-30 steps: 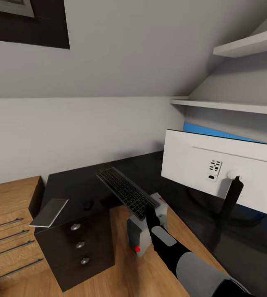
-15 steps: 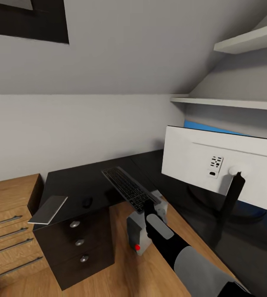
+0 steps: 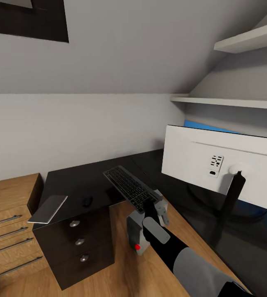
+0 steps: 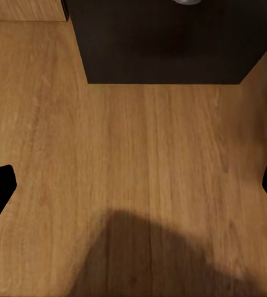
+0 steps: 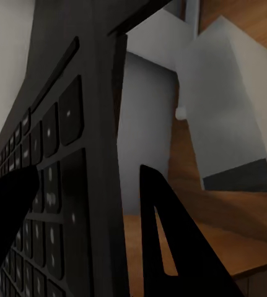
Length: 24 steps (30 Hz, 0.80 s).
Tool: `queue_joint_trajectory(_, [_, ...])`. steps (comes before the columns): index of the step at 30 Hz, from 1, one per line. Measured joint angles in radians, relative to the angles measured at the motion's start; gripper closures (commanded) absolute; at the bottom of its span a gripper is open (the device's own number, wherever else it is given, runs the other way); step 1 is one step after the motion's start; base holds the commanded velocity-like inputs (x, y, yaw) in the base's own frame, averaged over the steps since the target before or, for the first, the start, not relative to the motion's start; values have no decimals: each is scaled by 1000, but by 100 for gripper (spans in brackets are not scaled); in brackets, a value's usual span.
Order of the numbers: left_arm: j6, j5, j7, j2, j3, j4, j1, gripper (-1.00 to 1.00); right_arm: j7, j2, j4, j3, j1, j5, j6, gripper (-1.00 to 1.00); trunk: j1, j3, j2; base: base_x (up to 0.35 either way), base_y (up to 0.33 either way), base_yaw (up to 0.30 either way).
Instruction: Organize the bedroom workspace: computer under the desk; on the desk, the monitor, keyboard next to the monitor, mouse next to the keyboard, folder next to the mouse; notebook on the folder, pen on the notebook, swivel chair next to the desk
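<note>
Keyboard (image 3: 130, 189) keeps much the same tilt, far end still over the glossy black desk (image 3: 73, 183); right gripper (image 3: 150, 207) clamps its near edge. Right wrist view adds key detail, one finger (image 5: 9, 216) on the keys, and the grey boxy computer (image 5: 232, 117) on wood floor. Left gripper (image 4: 133, 185) fingers spread wide over plank floor. White slab monitor (image 3: 216, 165) on desk, small dark mouse (image 3: 87, 201) near a flat grey notebook (image 3: 48, 209).

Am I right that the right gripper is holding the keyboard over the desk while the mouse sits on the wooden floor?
Not quite: the mouse sits on the black desk, as the head view shows. The right gripper does hold the keyboard over the desk edge.
</note>
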Motion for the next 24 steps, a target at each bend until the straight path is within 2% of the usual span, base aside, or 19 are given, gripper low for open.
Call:
queue_joint_trajectory(16, [0, 0, 0, 1, 0, 0, 1, -100, 0, 0, 43, -2, 0, -1, 5, 100, 0, 0, 0, 126, 14, 0])
queue_joint_trajectory(24, [-1, 0, -1, 1, 0, 0, 1, -100, 0, 0, 43, -2, 0, -3, 8, 100, 0, 0, 0, 40, 17, 0])
